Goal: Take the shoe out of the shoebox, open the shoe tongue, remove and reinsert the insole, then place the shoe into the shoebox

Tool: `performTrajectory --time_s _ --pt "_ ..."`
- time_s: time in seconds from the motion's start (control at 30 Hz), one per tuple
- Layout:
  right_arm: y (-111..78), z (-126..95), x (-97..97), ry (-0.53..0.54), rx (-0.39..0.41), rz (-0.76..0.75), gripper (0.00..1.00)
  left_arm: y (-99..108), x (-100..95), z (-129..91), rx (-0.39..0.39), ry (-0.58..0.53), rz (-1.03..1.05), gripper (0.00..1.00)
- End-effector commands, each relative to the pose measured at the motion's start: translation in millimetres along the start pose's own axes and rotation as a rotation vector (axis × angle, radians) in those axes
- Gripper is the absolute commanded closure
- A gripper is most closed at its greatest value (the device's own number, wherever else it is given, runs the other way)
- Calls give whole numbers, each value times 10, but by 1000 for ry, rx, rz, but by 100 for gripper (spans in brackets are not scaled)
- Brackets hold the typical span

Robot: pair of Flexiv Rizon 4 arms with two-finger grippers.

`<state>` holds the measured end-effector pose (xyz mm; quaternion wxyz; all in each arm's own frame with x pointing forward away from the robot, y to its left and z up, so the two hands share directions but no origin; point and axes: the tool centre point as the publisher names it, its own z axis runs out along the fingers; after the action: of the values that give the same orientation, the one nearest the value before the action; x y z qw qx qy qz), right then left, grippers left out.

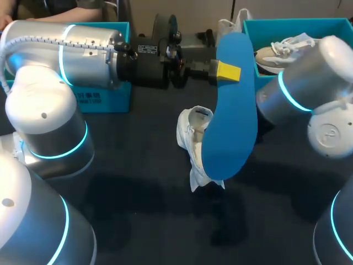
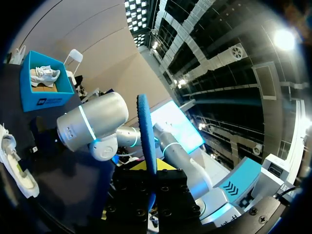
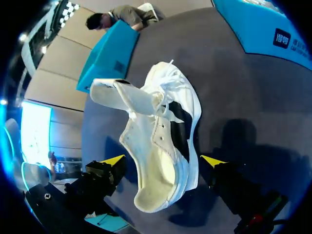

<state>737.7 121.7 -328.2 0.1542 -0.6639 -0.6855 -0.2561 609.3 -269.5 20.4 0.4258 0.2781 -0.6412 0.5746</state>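
Note:
My left gripper [image 1: 227, 72] is shut on a blue insole [image 1: 230, 110], held upright well above the table. In the left wrist view the insole [image 2: 146, 131] stands edge-on between the fingers. The white shoe [image 1: 192, 138] is on the dark table [image 1: 127, 182] below it, partly behind the insole. My right gripper [image 3: 162, 160] is open, its yellow tips on either side of the shoe [image 3: 163, 131], whose tongue [image 3: 119, 95] is pulled up and out. In the head view the insole hides my right gripper. The teal shoebox [image 1: 298, 25] stands at the back right.
A second white shoe [image 1: 278, 52] lies in the shoebox. Another teal box [image 1: 105, 96] stands at the back left, under my left arm [image 1: 83, 52]. My right arm [image 1: 309, 91] hangs over the table's right side.

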Motion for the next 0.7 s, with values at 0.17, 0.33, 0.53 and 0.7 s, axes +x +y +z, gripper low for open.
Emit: performTrajectory --time_s 0.17,0.33,0.53,0.7 --pt "-96 -181 -66 326 -14 -18 0 6 0 5 1 -2 0 100" --pt "-60 -269 31 458 -18 -76 0 6 0 5 1 -2 0 100" --pt "-58 -345 89 463 -38 -98 0 6 0 5 1 -2 0 100" --pt "-58 -345 89 463 -38 -98 0 6 0 5 1 -2 0 100"
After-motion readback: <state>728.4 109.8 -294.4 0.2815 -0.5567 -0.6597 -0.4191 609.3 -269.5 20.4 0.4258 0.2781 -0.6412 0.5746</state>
